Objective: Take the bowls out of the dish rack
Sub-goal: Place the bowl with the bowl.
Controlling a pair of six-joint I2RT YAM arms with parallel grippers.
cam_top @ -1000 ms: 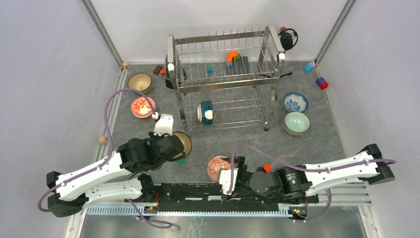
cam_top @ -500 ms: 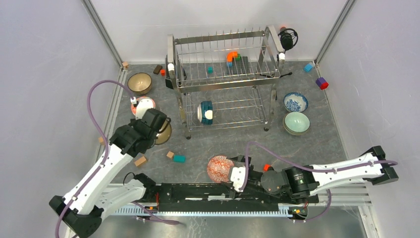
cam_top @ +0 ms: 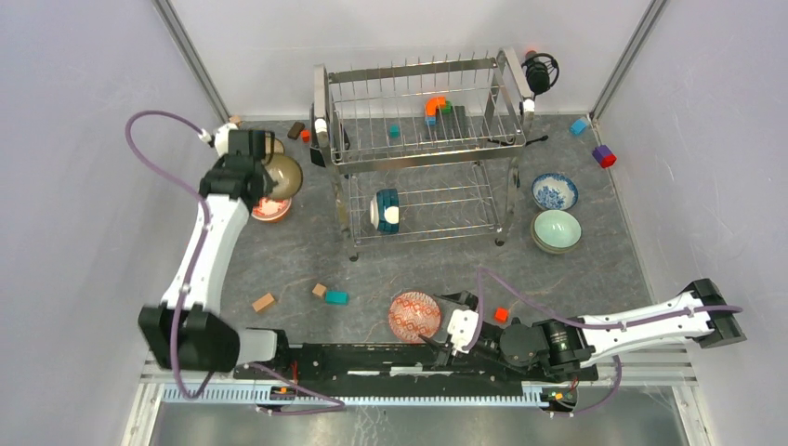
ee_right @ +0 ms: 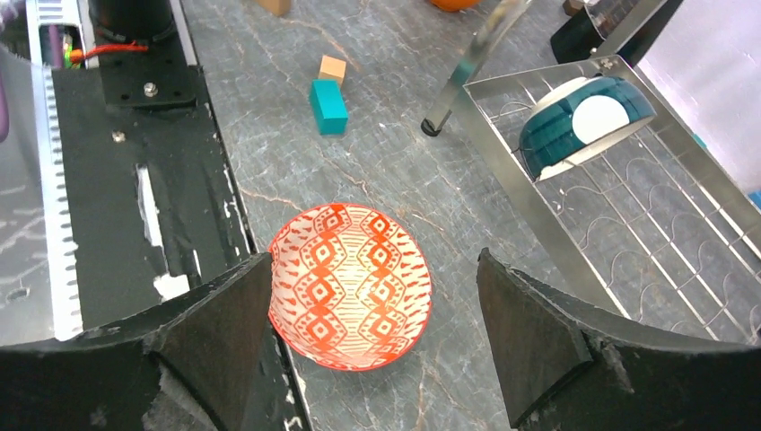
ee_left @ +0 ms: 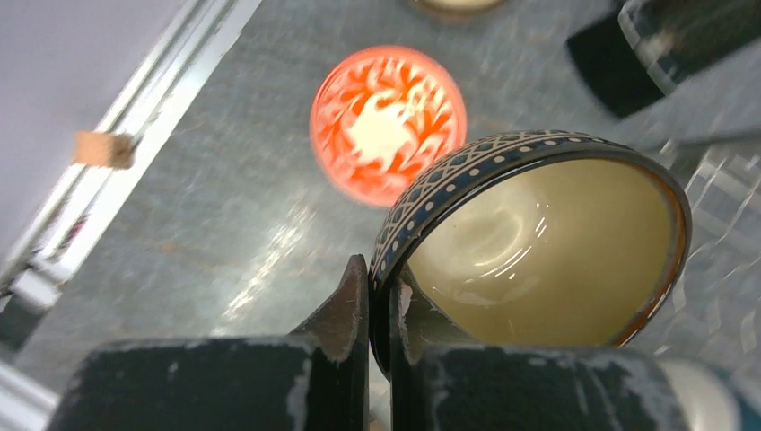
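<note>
Rim-only pinch on the dark-rimmed bowl [ee_left: 547, 251] in the left gripper [ee_left: 379, 296] — could slip onto the orange bowl [ee_left: 388, 124] (right gripper [ee_right: 372, 301] splayed, empty).

A red-and-white patterned bowl [ee_right: 350, 285] sits upright on the grey worktop [ee_right: 404, 171], with the right arm's black fingers [ee_right: 538, 332] spread wide on either side of it. Beyond the bowl lie a teal block [ee_right: 328, 106] and a tan block [ee_right: 333, 68]. Farther right of the bowl, a teal bowl [ee_right: 574, 121] stands on edge in the dish rack [ee_right: 529, 211].
</note>
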